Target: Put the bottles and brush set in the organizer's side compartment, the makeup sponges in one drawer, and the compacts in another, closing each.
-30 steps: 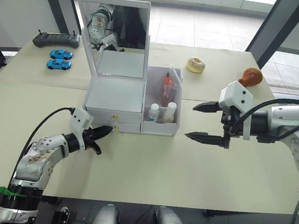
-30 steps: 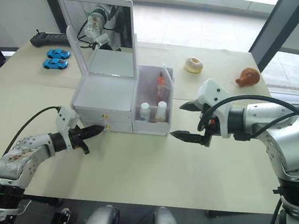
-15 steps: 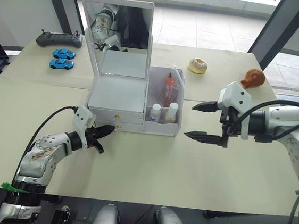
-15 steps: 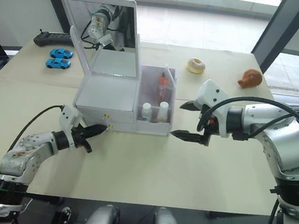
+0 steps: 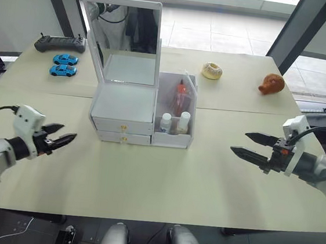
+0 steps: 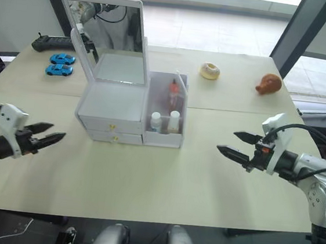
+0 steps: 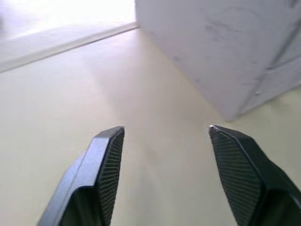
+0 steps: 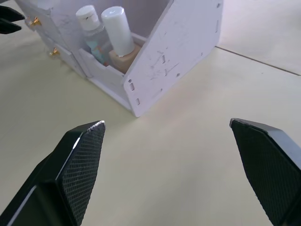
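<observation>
The white organizer [image 5: 124, 103] stands mid-table with its mirror [image 5: 128, 39] upright and both gold-knobbed drawers [image 5: 123, 133] shut. Its side compartment [image 5: 186, 137] holds the two white-capped bottles [image 5: 166, 122] [image 8: 117, 33] and, behind them, the brush set [image 5: 180, 95]. The makeup sponges and compacts are hidden. My left gripper [image 5: 68, 132] hovers open and empty over the table, well to the left of the organizer. On the other side my right gripper [image 5: 239, 141] is open and empty too, clear of the side compartment. The left wrist view shows the organizer's corner [image 7: 225, 52] ahead of open fingers [image 7: 110, 165].
A doughnut [image 5: 212, 71] and a brown toy [image 5: 272, 84] lie at the back right. Two blue toy cars [image 5: 62, 65] and a black controller [image 5: 59, 43] sit at the back left. Bare tabletop [image 5: 162, 180] lies in front of the organizer.
My left gripper has pulled away leftward from the drawer knobs and opened. My right gripper has drawn back to the right, away from the organizer. The camera shifted slightly.
</observation>
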Controlling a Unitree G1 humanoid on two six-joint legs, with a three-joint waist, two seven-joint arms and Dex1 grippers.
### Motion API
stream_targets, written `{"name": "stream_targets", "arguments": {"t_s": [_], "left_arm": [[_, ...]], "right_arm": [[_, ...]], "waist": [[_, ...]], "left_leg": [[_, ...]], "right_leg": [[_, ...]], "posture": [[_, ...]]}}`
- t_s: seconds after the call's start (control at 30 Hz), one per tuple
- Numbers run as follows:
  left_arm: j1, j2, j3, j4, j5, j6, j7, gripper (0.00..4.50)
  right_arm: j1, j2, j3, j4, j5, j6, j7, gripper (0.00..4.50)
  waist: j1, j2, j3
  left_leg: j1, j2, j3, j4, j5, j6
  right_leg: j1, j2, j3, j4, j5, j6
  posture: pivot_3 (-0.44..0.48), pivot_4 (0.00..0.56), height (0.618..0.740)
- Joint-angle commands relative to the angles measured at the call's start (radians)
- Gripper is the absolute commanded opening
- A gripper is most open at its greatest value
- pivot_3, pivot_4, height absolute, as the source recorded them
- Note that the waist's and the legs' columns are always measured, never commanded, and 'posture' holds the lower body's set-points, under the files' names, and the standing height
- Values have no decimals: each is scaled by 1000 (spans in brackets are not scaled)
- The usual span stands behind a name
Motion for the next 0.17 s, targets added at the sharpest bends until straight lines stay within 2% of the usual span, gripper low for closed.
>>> {"name": "stream_targets", "arguments": {"t_s": [0.03,0.07,0.17], "left_arm": [[-33,54,43,53,-6,-31,-60,4327],[-38,62,47,60,-12,-30,-71,4470],[-41,72,43,58,2,-37,-70,4470]], "right_arm": [[44,0,-40,51,-82,-163,-11,4500],[52,12,-48,76,-100,-208,-23,4500],[66,33,-54,133,-148,-318,-48,4500]], "waist": [[2,0,0],[2,-1,0],[1,-1,0]], "left_leg": [[0,0,0,0,0,0],[0,0,1,0,0,0],[0,0,2,0,0,0]], "right_leg": [[0,0,0,0,0,0],[0,-1,0,-1,0,0],[0,-2,0,-1,0,0]], "posture": [[0,150,740],[0,150,740],[0,150,740]]}}
